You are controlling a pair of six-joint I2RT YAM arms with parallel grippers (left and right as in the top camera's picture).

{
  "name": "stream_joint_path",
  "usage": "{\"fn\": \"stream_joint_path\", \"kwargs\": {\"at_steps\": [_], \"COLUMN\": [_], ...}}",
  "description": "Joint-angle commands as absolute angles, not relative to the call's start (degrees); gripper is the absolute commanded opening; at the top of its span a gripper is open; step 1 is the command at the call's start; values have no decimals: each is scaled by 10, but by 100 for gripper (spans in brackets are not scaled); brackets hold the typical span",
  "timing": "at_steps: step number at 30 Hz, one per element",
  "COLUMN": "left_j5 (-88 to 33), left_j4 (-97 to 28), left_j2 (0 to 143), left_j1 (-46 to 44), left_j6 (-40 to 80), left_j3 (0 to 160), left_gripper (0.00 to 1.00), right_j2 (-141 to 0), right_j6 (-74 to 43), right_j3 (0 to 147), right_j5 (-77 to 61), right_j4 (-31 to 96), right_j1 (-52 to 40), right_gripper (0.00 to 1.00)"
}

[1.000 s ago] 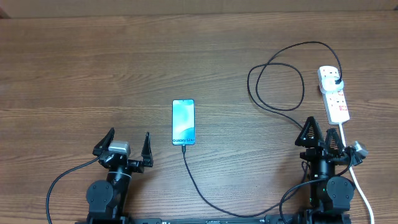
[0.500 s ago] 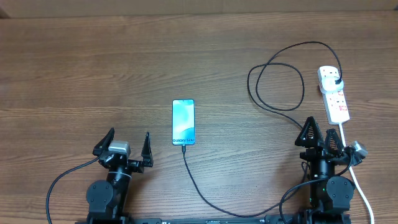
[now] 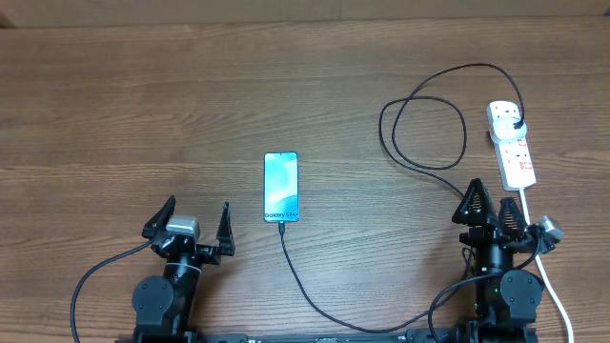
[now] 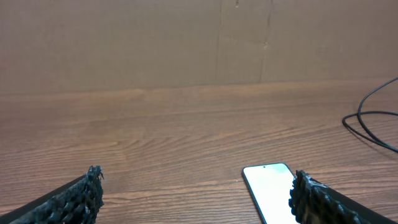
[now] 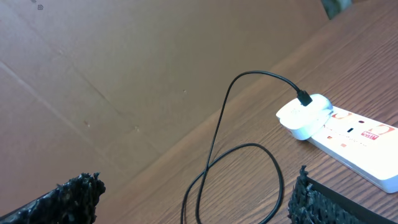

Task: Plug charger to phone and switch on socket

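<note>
The phone [image 3: 281,186] lies mid-table with its light-blue screen lit; it also shows in the left wrist view [image 4: 268,190]. The black charger cable [image 3: 310,291] meets the phone's near end, runs along the front edge, loops [image 3: 424,129] at the right, and ends in a white plug [image 3: 518,127] set in the white socket strip [image 3: 512,145]. The loop [image 5: 249,171] and strip [image 5: 348,134] show in the right wrist view. My left gripper [image 3: 195,224] is open and empty, left of the phone. My right gripper [image 3: 493,205] is open and empty, just in front of the strip.
The strip's thick white cord [image 3: 548,276] runs down past my right arm to the front edge. A brown cardboard wall [image 4: 199,43] stands along the table's far side.
</note>
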State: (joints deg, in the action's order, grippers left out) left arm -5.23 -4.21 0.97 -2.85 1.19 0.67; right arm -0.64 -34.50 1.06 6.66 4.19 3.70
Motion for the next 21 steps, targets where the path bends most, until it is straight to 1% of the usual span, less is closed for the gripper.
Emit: {"fn": "stream_joint_path", "kwargs": {"at_steps": [1,9,15,17,21], "left_j5": [-44,-44,-44,-44,-44], "left_j4": [-41,-41,-41,-41,-41], "left_j2": [6,6,6,6,6], "left_j1": [-23,-23,-23,-23,-23], "left_j6": [17,17,17,17,17], "left_j3": [3,3,3,3,3], "left_gripper": [100,100,100,99,100], "right_j2": [-5,-5,-5,-5,-5], "right_j6": [-340,-334,-167,-138,-134], "right_j3": [4,5,5,5,5], "right_j5": [75,79,72,73,73], "right_j4": [40,39,41,41,40], "right_j1": [36,36,35,35,35], "right_gripper": [100,100,100,100,100]}}
